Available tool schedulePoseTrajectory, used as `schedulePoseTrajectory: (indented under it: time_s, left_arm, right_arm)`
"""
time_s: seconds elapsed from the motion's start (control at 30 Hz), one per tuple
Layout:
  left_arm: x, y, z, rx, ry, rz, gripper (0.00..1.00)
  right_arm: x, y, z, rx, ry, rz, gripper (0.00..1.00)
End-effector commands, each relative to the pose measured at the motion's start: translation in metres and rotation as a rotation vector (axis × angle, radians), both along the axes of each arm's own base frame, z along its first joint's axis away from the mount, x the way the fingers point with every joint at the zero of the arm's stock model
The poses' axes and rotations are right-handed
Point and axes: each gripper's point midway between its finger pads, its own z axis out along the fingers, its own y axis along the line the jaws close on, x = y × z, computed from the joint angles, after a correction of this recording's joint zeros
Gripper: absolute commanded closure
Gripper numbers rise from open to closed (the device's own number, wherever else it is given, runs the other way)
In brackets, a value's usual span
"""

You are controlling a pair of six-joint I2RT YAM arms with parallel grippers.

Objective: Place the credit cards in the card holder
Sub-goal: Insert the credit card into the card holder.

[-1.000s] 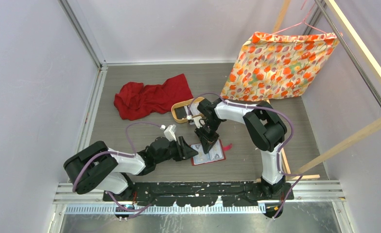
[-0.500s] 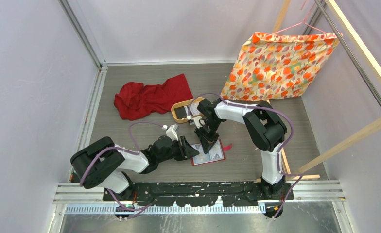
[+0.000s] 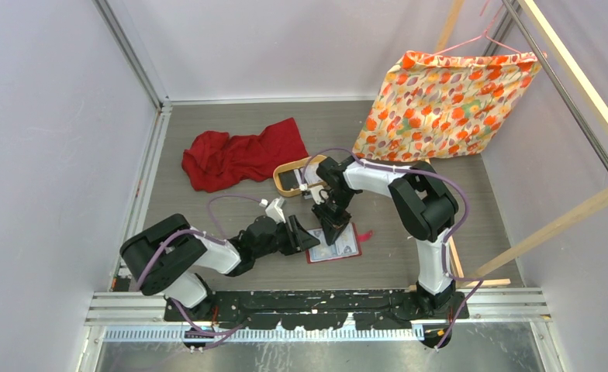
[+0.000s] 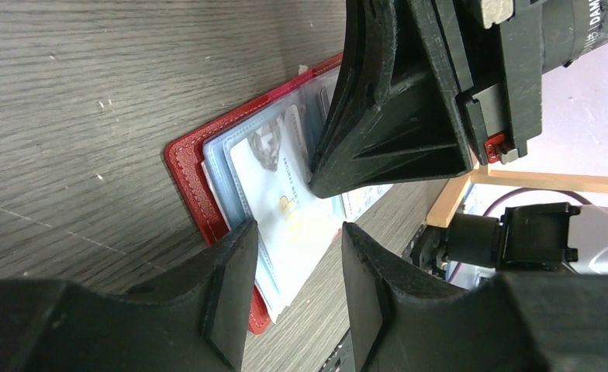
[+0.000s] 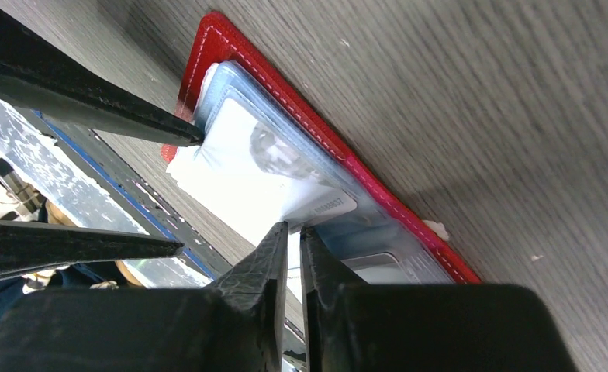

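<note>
Part of card holder (image 4: 188, 169) hides behind right gripper (image 5: 289, 232), grip unclear; left gripper (image 4: 295, 229) released.

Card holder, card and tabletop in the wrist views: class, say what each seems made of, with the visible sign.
Card holder: red leather or imitation, matte, pale stitching along the edge. Its inner sleeves: clear glossy plastic, the card showing through. Card: smooth pale plastic, probably, with a printed portrait. Tabletop: grey wood grain, perhaps laminate.
</note>
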Motion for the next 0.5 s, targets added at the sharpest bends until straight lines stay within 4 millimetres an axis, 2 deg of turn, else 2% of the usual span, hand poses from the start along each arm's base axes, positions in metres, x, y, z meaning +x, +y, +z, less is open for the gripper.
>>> schedulePoseTrajectory:
  time_s: [0.0,0.47]
  left_arm:
    - [0.003,-0.013,0.015,-0.087,-0.017,-0.013,0.55]
    - [0.003,-0.036,0.049,-0.29,-0.048,-0.066,0.57]
  right_arm:
    - [0.01,-0.002,-0.012,-0.027,-0.049,0.021,0.83]
    - [0.012,0.001,-0.004,0.008,-0.042,0.011,0.82]
